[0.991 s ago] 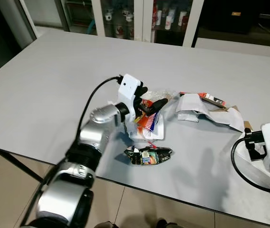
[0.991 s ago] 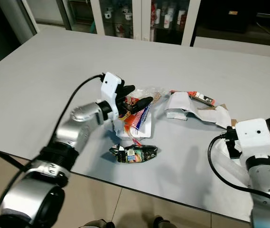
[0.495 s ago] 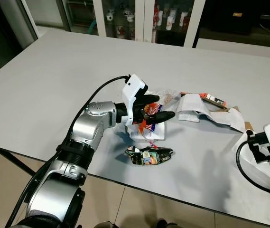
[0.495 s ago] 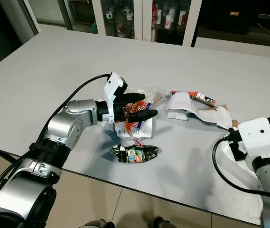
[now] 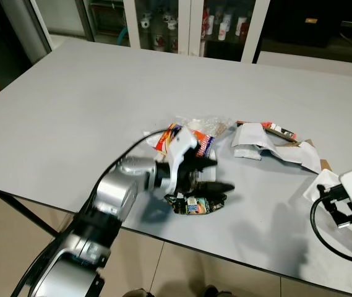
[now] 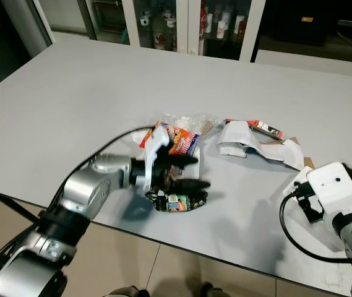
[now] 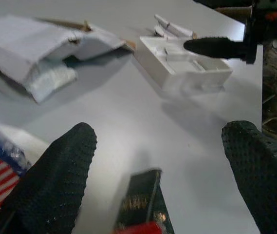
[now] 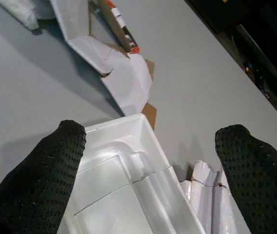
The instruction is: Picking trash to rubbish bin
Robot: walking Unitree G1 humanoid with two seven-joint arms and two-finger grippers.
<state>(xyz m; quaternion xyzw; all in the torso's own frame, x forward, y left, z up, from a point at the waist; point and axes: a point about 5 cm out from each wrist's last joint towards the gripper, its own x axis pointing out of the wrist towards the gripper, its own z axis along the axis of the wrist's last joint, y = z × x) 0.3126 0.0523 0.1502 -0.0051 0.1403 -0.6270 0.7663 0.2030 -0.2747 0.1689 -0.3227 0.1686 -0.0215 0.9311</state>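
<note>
1. My left gripper (image 5: 211, 176) has come down and back toward the desk's near edge. A second ago it was up among the striped snack wrapper (image 5: 187, 137) pile; now its jaws sit released, spread wide, just over the dark crumpled wrapper (image 5: 197, 204).

2. In the left wrist view that dark wrapper (image 7: 140, 204) lies between the two black fingers (image 7: 55, 180), low and close, but I cannot tell that either finger touches it yet. Nothing is gripped.

3. The striped wrapper stays on the desk (image 5: 77, 93), now uncovered behind the arm, with the clear crinkled plastic (image 5: 211, 124) beside it. I read this as a change of target: the near dark wrapper first.

4. The torn white paper and card (image 5: 268, 145) lies well to the right, untouched.

5. My right gripper (image 8: 148, 161) hovers with its jaws released over the white foam tray (image 8: 123, 190) at the desk's right corner, much as before, holding nothing.

6. For the task: no trash is lifted yet, and I see no rubbish bin in my views. Next I would judge a close-and-lift on the dark wrapper; it looks thin and flat, so the fingers may slide over it.
</note>
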